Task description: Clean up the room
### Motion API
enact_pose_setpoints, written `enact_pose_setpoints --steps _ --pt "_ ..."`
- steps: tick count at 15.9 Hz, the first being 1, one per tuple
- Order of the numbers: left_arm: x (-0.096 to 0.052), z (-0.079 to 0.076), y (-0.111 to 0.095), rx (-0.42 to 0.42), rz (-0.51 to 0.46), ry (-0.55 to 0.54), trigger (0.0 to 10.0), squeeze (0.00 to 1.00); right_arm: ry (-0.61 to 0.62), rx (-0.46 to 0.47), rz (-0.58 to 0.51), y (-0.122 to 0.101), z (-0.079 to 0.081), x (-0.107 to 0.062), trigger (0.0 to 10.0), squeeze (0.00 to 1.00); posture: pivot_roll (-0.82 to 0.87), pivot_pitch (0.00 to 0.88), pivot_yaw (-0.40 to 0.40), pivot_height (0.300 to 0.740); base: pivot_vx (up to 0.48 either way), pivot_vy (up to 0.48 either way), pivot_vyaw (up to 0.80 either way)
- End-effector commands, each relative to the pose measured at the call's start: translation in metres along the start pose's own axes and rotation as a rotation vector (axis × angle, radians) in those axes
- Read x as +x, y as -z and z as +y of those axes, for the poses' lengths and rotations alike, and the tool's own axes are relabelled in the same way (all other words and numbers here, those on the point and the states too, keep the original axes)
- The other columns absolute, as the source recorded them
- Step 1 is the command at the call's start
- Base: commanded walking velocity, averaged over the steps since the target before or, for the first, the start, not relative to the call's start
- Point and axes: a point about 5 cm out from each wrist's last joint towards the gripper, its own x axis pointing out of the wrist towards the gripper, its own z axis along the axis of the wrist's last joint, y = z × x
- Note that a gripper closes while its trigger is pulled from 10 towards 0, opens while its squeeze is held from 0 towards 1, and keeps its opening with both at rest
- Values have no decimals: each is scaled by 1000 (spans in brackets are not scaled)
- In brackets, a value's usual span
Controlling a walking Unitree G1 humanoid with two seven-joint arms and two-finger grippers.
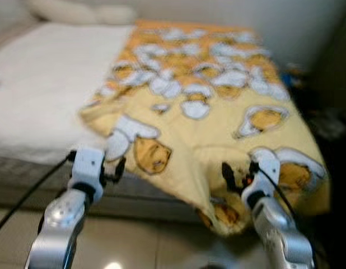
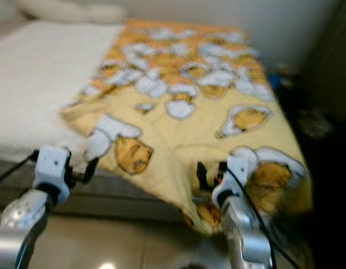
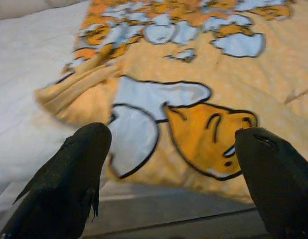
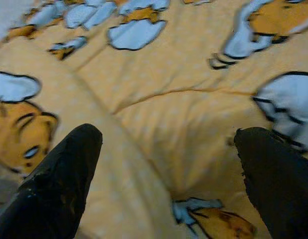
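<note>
So the robot is standing at the foot of a bed (image 1: 33,101) with a white sheet, and a yellow cartoon-print blanket with white and orange characters (image 1: 218,112) is lying skewed across it. The blanket's long axis runs away from the robot toward the pale pillows (image 1: 78,11) at the head, but it's bunched over to the robot's right side, leaving the left half of the white sheet bare. Its near corner droops off the foot of the bed toward the beige tiled floor (image 1: 134,246).

Both arms are raised in front. The left pincer (image 1: 118,168) sits right at the blanket's near left edge, fingers (image 3: 79,169) spread wide with nothing between them; in the wrist view the orange character print lies straight ahead in the gap. The right pincer (image 1: 240,171) is over the drooping near corner, also wide open and empty, with a fold of yellow fabric (image 4: 164,129) directly ahead of it.

The part that matters for the next move: the hem lies just ahead of and below both pincers, and each arm is lined up with its own end of that near edge. The head views are pretty blurry, so I can't really tell whether either pincer is actually touching the cloth yet, probably just above it

My guess is it's about to pinch the edge and straighten the blanket
</note>
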Motion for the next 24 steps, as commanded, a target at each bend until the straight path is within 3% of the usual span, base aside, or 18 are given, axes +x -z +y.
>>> enact_pose_setpoints --steps 1,11,22,24 --pt "2 -4 -4 -1 -6 12 10000 1000 34 -3 -21 -5 -7 0 10000 0 15 0 20 740 0 352 -800" --pt "4 1 -5 -5 4 0 10000 1000 32 -6 -23 -8 -6 2 10000 0 7 0 30 740 0 383 -744" --pt "4 3 -3 -9 4 -6 10000 1000 -82 -132 -26 -7 6 1 10000 0 10 0 30 740 0 386 0" --pt "4 2 -2 -11 -1 -5 10000 1000 -76 -200 -16 -7 9 4 10000 0 12 0 30 740 0 384 0"
